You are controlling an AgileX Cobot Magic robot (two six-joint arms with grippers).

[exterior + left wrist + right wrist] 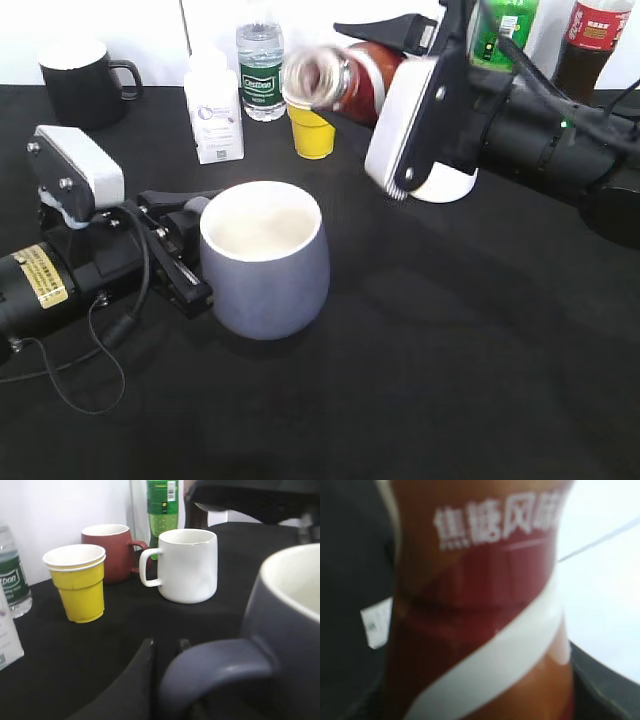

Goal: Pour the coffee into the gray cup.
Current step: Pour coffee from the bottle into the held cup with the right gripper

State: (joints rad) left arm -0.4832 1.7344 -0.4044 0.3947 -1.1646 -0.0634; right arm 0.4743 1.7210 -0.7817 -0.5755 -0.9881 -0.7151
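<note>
The gray cup (265, 262), white inside and seemingly empty, is held up over mid-table. My left gripper (185, 250) is shut on its handle from the left. The left wrist view shows the handle (220, 666) between the fingers (167, 655) and the cup's wall (295, 630) at right. My right gripper (388, 55) is shut on the brown coffee bottle (340, 78). It holds the bottle tipped almost level above and behind the cup, its open mouth pointing left. The bottle's red and white label (480, 605) fills the right wrist view and hides the jaws.
At the back stand a black mug (85, 80), a white bottle (213, 105), a water bottle (260, 65), a yellow paper cup (312, 130), a white mug (450, 185), a green bottle (505, 30) and a cola bottle (590, 40). A red mug (107, 552) shows in the left wrist view.
</note>
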